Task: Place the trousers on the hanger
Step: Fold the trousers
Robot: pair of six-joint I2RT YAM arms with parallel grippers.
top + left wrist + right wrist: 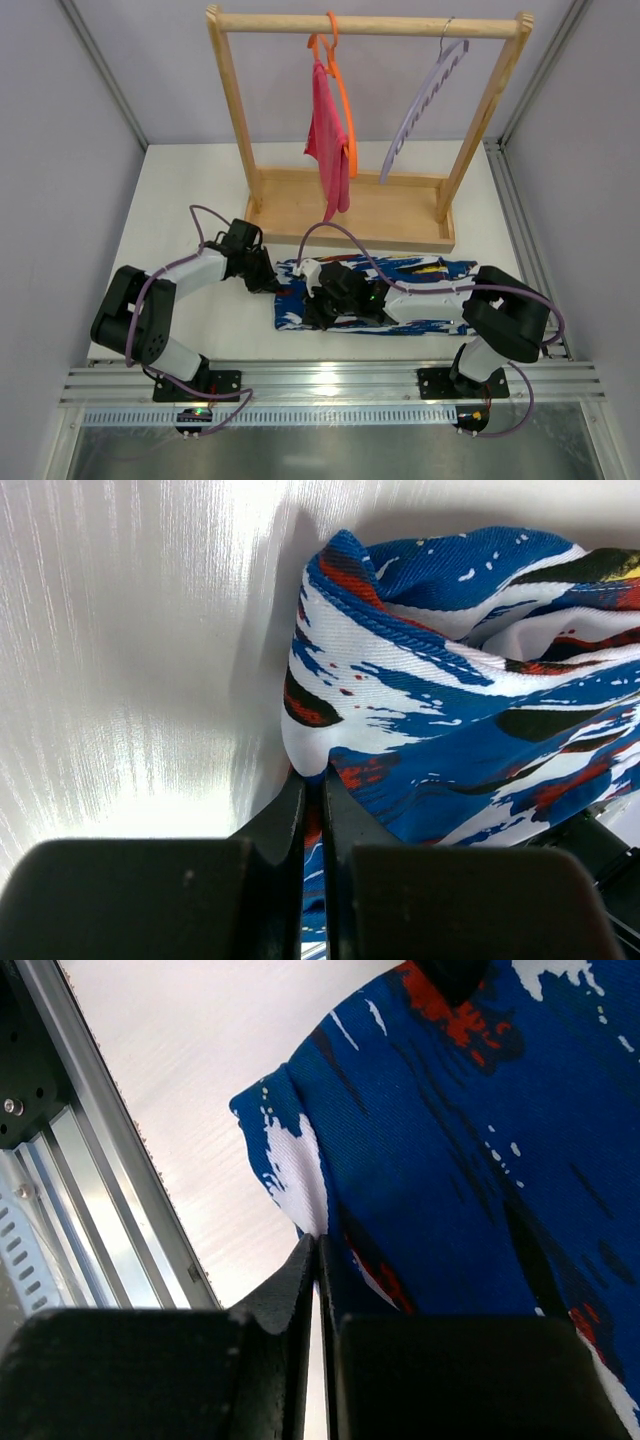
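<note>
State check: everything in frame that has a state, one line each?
left gripper: shut on the trousers' edge.
right gripper: shut on the trousers' edge.
trousers: lying on the table, not yet on the lilac hanger.
lilac hanger: hanging bare on the rack rail.
orange hanger: hanging on the rack rail, carrying the pink cloth.

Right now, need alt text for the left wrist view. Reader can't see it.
The black jaws at the bottom of the frame are shut on a fold at the edge of the trousers, whose blue, white, red and black printed cloth bunches up across the right half. To the left is the white table, bright with glare.
</note>
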